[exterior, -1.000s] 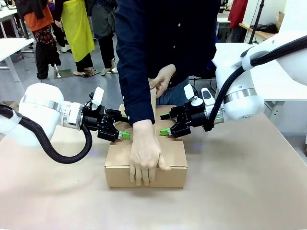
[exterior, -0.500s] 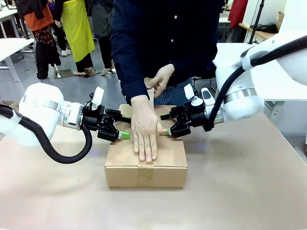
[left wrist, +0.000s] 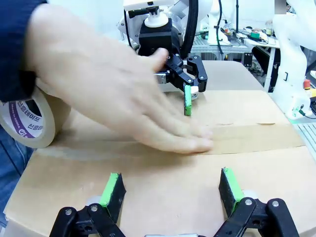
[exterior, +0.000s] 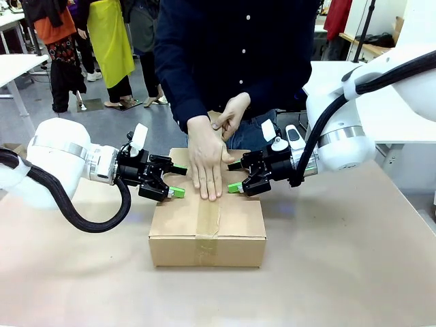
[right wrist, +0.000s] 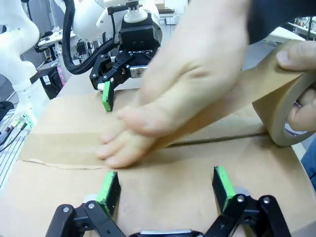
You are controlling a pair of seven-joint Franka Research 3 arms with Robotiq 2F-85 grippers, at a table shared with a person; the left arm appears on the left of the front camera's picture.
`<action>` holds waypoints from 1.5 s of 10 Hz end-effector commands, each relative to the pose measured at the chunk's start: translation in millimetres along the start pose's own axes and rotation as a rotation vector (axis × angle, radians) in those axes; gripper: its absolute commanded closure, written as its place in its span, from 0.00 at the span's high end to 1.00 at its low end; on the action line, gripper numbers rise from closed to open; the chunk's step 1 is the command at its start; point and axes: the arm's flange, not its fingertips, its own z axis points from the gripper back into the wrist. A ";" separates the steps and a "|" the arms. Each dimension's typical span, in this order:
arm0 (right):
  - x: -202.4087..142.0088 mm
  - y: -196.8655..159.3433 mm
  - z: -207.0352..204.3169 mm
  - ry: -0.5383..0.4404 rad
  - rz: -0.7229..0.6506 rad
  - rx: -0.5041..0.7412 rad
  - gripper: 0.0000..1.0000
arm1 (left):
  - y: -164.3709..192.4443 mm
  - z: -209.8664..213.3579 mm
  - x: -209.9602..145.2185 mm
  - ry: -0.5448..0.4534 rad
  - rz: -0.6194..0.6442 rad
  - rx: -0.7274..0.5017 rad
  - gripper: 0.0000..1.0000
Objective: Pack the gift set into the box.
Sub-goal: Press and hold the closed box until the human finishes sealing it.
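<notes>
Now the box sits closed at the centre of the table, flaps down, with a strip of brown tape along its seam and over the near face. The gift set is presumably inside. A person's hand, near the front edge a second ago, has slid back along the seam, smoothing tape, while the other hand holds the tape roll. So sealing looks almost done. Left gripper and right gripper flank the lid, jaws wide apart, holding nothing.
</notes>
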 end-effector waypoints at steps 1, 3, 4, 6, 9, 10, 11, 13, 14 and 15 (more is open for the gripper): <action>-3.3 1.5 -1.0 -0.005 -0.016 -0.013 1.00 | -2.0 0.2 -1.6 0.007 -0.015 -0.012 1.00; -3.3 1.5 -1.0 -0.005 -0.016 -0.013 1.00 | -2.0 0.2 -1.6 0.007 -0.015 -0.012 1.00; -3.3 1.5 -1.0 -0.005 -0.016 -0.013 1.00 | -2.0 0.2 -1.6 0.007 -0.015 -0.012 1.00; -3.3 1.5 -1.0 -0.005 -0.016 -0.013 1.00 | -2.0 0.2 -1.6 0.007 -0.015 -0.012 1.00; -3.3 1.5 -1.0 -0.005 -0.016 -0.013 1.00 | -2.0 0.2 -1.6 0.007 -0.015 -0.012 1.00; -3.3 1.5 -1.0 -0.005 -0.016 -0.013 1.00 | -2.0 0.2 -1.6 0.007 -0.015 -0.012 1.00; -3.3 1.5 -1.0 -0.005 -0.016 -0.013 1.00 | -2.0 0.2 -1.6 0.007 -0.015 -0.012 1.00; -3.3 1.5 -1.0 -0.005 -0.016 -0.013 1.00 | -2.0 0.2 -1.6 0.007 -0.015 -0.012 1.00; -3.3 1.5 -1.0 -0.005 -0.016 -0.013 1.00 | -2.0 0.2 -1.6 0.007 -0.015 -0.012 1.00; -3.3 1.5 -1.0 -0.005 -0.016 -0.013 1.00 | -2.0 0.2 -1.6 0.007 -0.015 -0.012 1.00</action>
